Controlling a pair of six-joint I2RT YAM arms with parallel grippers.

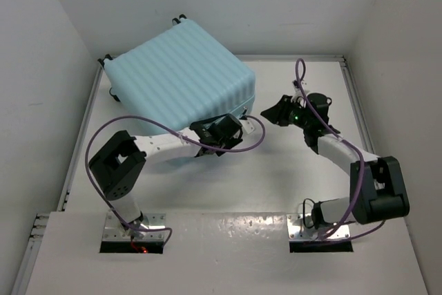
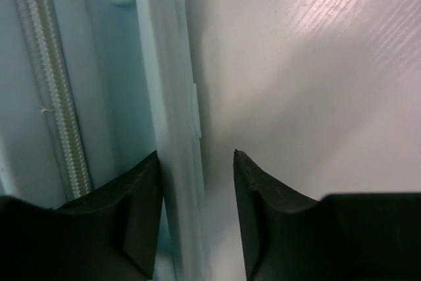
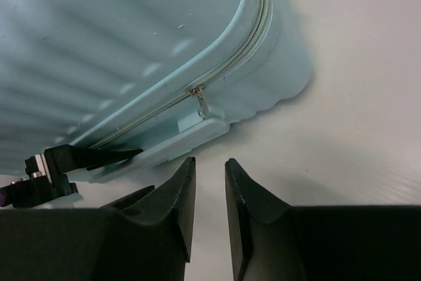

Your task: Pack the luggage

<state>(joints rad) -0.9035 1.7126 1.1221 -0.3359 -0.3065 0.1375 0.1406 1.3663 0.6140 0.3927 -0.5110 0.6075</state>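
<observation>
The left tool, half open, straddles the near rim of the luggage, unclamped. The right tool, barely ajar and empty, hangs over the tabletop beside it.

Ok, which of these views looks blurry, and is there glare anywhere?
Left wrist view: luggage edge and left tool fingers soft, glare on the table top right. Right wrist view: zipper pull fairly sharp, luggage shadow on the table. Top external view: evenly lit, sharp, only soft shadows.
</observation>
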